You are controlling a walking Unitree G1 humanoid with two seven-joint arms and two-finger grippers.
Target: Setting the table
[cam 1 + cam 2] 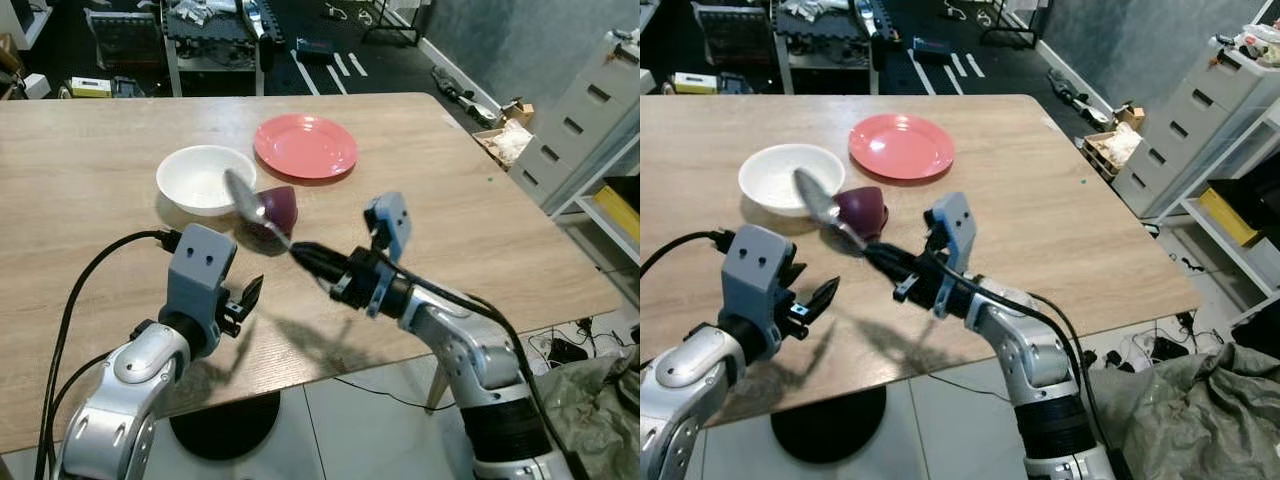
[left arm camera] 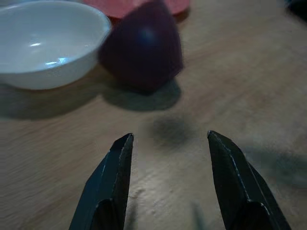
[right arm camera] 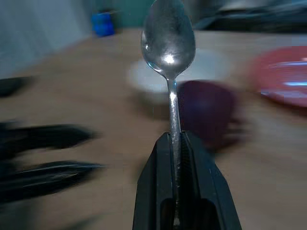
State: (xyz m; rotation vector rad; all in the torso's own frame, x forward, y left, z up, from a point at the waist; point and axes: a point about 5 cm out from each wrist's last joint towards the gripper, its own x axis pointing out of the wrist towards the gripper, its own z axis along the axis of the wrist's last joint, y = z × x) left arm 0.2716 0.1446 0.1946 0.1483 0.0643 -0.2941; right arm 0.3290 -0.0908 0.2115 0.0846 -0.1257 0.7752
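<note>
My right gripper (image 1: pixel 303 254) is shut on the handle of a metal spoon (image 1: pixel 250 208), holding it above the wooden table (image 1: pixel 90 170) with its bowl pointing up and away toward the dishes. A white bowl (image 1: pixel 205 178) sits on the table, with a dark purple cup (image 1: pixel 279 205) lying on its side just right of it and a pink plate (image 1: pixel 305 145) behind. My left gripper (image 1: pixel 248 296) hovers open over the table's near part, fingers aimed at the purple cup (image 2: pixel 143 45). In the right wrist view the spoon (image 3: pixel 169 43) stands up from the closed fingers (image 3: pixel 192 182).
The table's right edge (image 1: pixel 560 240) drops off to a tiled floor. A grey drawer cabinet (image 1: pixel 590 110) stands at the right, with cardboard clutter beside it. Shelving and boxes (image 1: pixel 210 35) fill the dark area behind the table.
</note>
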